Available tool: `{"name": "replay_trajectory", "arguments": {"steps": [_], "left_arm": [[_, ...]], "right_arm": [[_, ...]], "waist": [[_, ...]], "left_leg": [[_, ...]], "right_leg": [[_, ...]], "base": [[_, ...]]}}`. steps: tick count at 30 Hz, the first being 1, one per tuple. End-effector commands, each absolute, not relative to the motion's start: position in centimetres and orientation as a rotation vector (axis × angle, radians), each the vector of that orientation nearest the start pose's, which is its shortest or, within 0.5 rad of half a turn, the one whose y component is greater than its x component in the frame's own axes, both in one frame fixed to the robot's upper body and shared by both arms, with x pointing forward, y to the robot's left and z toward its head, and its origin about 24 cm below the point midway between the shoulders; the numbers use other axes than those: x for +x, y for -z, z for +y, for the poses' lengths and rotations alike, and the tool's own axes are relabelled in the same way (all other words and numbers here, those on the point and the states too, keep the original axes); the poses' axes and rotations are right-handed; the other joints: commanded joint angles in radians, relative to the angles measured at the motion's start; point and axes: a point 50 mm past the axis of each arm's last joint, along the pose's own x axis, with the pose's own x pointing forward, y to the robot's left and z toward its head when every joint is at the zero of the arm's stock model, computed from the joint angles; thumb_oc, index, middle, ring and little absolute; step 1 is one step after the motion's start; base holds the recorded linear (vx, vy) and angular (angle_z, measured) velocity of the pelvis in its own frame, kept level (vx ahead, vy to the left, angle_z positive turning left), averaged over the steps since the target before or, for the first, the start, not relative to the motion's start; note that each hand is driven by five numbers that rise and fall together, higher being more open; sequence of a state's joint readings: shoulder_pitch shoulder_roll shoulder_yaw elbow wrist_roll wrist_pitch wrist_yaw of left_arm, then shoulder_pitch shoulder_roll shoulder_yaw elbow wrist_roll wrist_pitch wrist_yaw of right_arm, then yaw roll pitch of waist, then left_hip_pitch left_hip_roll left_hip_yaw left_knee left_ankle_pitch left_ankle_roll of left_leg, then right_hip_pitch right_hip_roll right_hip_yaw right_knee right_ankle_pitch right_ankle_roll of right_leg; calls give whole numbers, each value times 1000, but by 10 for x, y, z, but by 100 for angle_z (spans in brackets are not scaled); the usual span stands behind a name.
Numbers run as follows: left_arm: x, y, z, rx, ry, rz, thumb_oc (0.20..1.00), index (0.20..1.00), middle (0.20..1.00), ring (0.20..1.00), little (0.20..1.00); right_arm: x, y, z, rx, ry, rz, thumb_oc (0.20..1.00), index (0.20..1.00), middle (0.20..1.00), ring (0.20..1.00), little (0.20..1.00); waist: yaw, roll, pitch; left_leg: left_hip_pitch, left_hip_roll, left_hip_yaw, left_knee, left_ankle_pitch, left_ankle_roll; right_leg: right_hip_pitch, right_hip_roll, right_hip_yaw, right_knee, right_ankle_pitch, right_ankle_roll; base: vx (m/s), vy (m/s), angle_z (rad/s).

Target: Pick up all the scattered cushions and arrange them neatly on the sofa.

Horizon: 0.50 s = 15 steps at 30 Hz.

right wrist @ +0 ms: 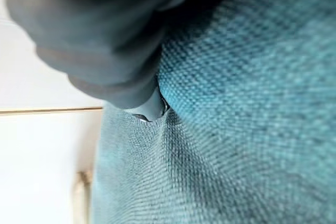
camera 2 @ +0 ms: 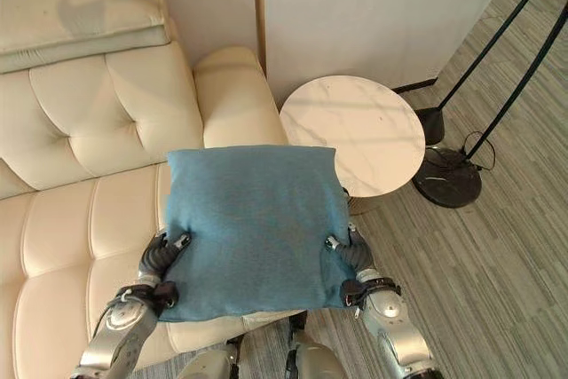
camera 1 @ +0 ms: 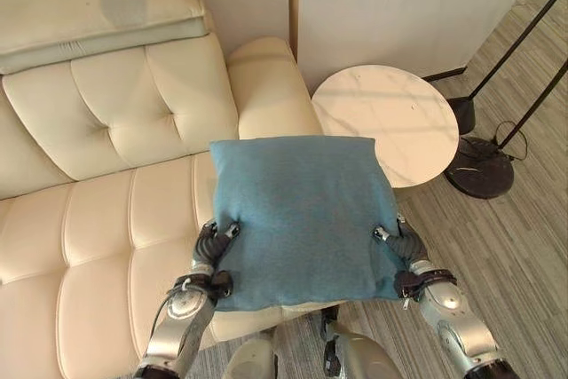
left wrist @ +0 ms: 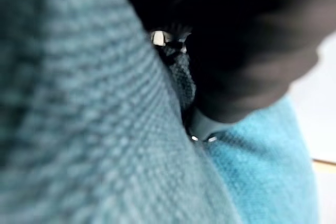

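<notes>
Blue cushion [camera 1: 302,219] hangs flat between both hands, above the front edge of the cream sofa [camera 1: 98,210] and beside a round marble table [camera 1: 390,122]. Left hand [camera 1: 211,250] and right hand [camera 1: 401,241] each pinch a side, fingers seemingly curled beneath.

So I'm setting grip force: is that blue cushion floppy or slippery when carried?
The blue cushion probably holds its shape: it spans flat between the left hand and right hand with little sag. Likely light and squashy, since the fabric dimples where the thumbs pinch. The coarse weave suggests it is not slippery.
</notes>
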<state>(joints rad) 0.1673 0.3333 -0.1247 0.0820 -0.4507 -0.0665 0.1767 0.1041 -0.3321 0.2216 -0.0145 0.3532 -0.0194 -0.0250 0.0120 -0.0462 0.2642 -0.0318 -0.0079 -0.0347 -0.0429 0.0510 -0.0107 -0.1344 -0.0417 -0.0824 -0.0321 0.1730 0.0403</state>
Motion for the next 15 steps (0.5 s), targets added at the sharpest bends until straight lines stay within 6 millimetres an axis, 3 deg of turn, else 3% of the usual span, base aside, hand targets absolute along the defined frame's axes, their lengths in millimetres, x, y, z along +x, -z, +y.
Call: {"name": "replay_trajectory", "arguments": {"steps": [1, 4, 6, 8, 11, 12, 13, 15], "left_arm": [[231, -39, 201, -65, -51, -14, 200, 200, 200, 200, 200], [238, -48, 198, -53, -27, -57, 200, 200, 200, 200, 200], [239, -48, 198, -53, -26, -58, 200, 200, 200, 200, 200], [242, -49, 193, -59, -17, -64, 200, 200, 200, 200, 200], [244, -55, 192, -72, -25, -94, 200, 200, 200, 200, 200], [244, -55, 192, -72, -25, -94, 200, 200, 200, 200, 200], [246, -57, 186, -93, -21, -109, 200, 200, 200, 200, 200], [249, -62, 181, -117, -12, -130, 200, 200, 200, 200, 200]], "right_arm": [[243, -62, -136, 110, -316, -128, 200, 200, 200, 200, 200], [245, -73, -131, 92, -344, -183, 200, 200, 200, 200, 200], [246, -75, -131, 85, -344, -190, 200, 200, 200, 200, 200], [248, -81, -133, 44, -330, -223, 200, 200, 200, 200, 200], [252, -90, -133, 50, -316, -261, 200, 200, 200, 200, 200], [252, -90, -133, 50, -316, -261, 200, 200, 200, 200, 200], [254, -94, -135, 59, -293, -283, 200, 200, 200, 200, 200], [257, -96, -140, 45, -271, -287, 200, 200, 200, 200, 200]], "waist": [[-4, -34, -75], [13, -21, -51], [15, -17, -59], [44, -15, -95], [81, -22, -112], [81, -22, -112], [84, -13, -108], [72, 8, -77]], "left_leg": [[-8, -31, 22, 57, -115, 14], [-61, -18, 9, 88, -83, 20], [-72, -16, 1, 86, -72, 20], [-104, -22, -41, 62, -26, 14], [-164, -36, -66, 34, 44, -31], [-164, -36, -66, 34, 44, -31], [-203, -40, -65, 0, 94, -59], [-262, -43, -27, 23, 111, -88]], "right_leg": [[-53, -61, 30, 69, -43, 150], [-41, -37, 52, 223, -135, 133], [-33, -30, 57, 254, -158, 121], [49, 26, 108, 356, -232, 96], [141, 72, 116, 214, -338, 40], [141, 72, 116, 214, -338, 40], [144, 96, 114, 142, -352, 12], [117, 96, 89, 125, -332, 4]], "base": [[-248, 65, -45], [-316, 59, -21], [-183, 1, 22], [-187, -100, 44], [-152, -124, 56], [-215, -159, 55], [-264, -152, 81], [-356, -82, 124]]}}
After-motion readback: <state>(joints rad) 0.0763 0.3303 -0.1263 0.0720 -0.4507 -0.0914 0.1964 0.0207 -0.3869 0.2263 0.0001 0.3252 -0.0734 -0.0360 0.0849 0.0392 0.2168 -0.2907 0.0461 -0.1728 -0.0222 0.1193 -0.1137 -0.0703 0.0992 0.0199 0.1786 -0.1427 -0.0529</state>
